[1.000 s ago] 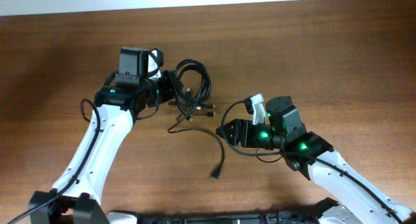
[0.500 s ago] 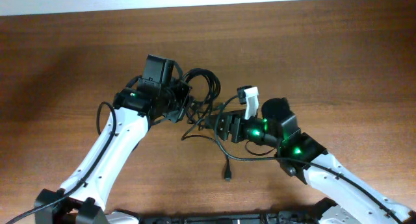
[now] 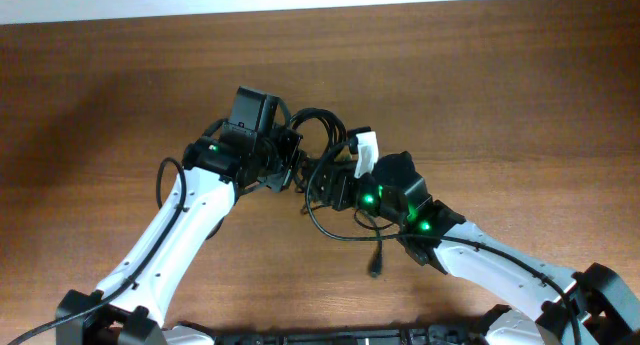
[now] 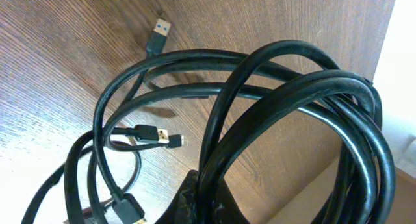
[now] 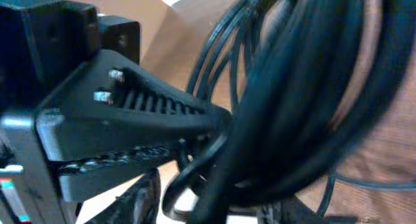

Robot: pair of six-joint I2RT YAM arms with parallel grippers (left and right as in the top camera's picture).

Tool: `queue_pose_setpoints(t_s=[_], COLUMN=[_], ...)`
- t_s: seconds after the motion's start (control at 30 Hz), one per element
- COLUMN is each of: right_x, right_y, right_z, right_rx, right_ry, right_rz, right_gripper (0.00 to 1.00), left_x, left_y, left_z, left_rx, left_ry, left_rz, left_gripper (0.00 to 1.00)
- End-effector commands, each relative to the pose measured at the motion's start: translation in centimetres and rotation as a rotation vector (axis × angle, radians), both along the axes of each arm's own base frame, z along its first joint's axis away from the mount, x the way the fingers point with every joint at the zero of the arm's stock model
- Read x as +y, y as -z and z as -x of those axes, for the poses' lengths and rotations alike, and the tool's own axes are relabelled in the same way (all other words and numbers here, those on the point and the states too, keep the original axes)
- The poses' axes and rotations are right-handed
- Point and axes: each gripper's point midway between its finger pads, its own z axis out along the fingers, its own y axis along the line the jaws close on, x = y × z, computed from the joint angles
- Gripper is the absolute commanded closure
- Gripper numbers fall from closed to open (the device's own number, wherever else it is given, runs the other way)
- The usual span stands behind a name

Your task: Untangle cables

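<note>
The cables (image 3: 322,118) form a bundle of black loops at the table's middle, between my two grippers. My left gripper (image 3: 290,165) comes in from the left and is shut on the bundle; in the left wrist view the cables (image 4: 292,87) rise out of its closed jaws (image 4: 211,201). A USB plug (image 4: 158,34) and a small metal-tipped plug (image 4: 156,134) lie on the wood beyond. My right gripper (image 3: 318,181) presses into the same bundle from the right. In the right wrist view, blurred cables (image 5: 292,87) fill the space at its jaws (image 5: 214,191), hiding their gap.
One loose cable (image 3: 335,233) trails from the bundle toward the front and ends in a plug (image 3: 376,266) beside the right arm. The left gripper's ribbed finger (image 5: 130,120) sits very close to the right wrist camera. The brown wooden table (image 3: 520,105) lies all around.
Both arms have come together at the table's middle. The left gripper carried the bundle rightward; the right gripper moved left into it, while the trailing cable and plug shifted rightward with the bundle.
</note>
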Motion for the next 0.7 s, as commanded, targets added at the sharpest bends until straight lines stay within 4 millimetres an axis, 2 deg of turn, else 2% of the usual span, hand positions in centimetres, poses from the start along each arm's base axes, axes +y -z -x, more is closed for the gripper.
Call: queue_pose_setpoints(t_s=[0.0,0.03,0.13,0.2,0.23,0.27,0.37,0.47,0.57,0.67], right_x=[0.3,0.4,0.7,1.7,2.2,2.5,2.8,1.3,-1.0,-1.4], right_y=[-0.2,-0.2,-0.3,-1.0,-1.4,-1.6,-2.5,-4.9,-7.0,-8.6], right_z=[0.0,0.1,0.5,1.9,2.9,3.7,6.2,7.8,6.8,6.6], right_rx=[-0.002,-0.001,0.003,0.008,0.013,0.023,0.054,0.032,0.064,0.034], right_ry=[-0.008,-0.010,-0.039,-0.138,-0.204,-0.254,-0.428,-0.619,-0.629,-0.636], right_rz=[-0.007,-0.008,-0.017,-0.057,-0.081,-0.095,-0.154,-0.255,-0.335,-0.370], right_gripper=[0.89,0.96,0.96,0.96,0.96,0.96,0.96,0.96,0.96,0.96], left_x=[-0.1,-0.1,0.4,1.5,1.6,1.6,1.4,1.2,0.9,-0.2], left_y=[-1.3,-1.3,-1.2,-1.0,-1.0,-1.0,-1.3,-3.1,-5.6,-6.8], left_z=[-0.2,-0.2,-0.5,-1.1,-1.1,-1.1,-1.4,-2.0,-2.0,-1.1], left_rx=[-0.033,-0.033,-0.084,-0.189,-0.262,-0.298,-0.366,-0.499,-0.622,-0.697], left_ry=[-0.009,-0.010,0.046,0.188,0.335,0.412,0.519,0.626,0.690,0.780], left_rz=[0.019,0.018,-0.045,-0.186,-0.264,-0.301,-0.351,-0.409,-0.441,-0.422], left_gripper=[1.00,1.00,1.00,1.00,1.00,1.00,1.00,1.00,1.00,1.00])
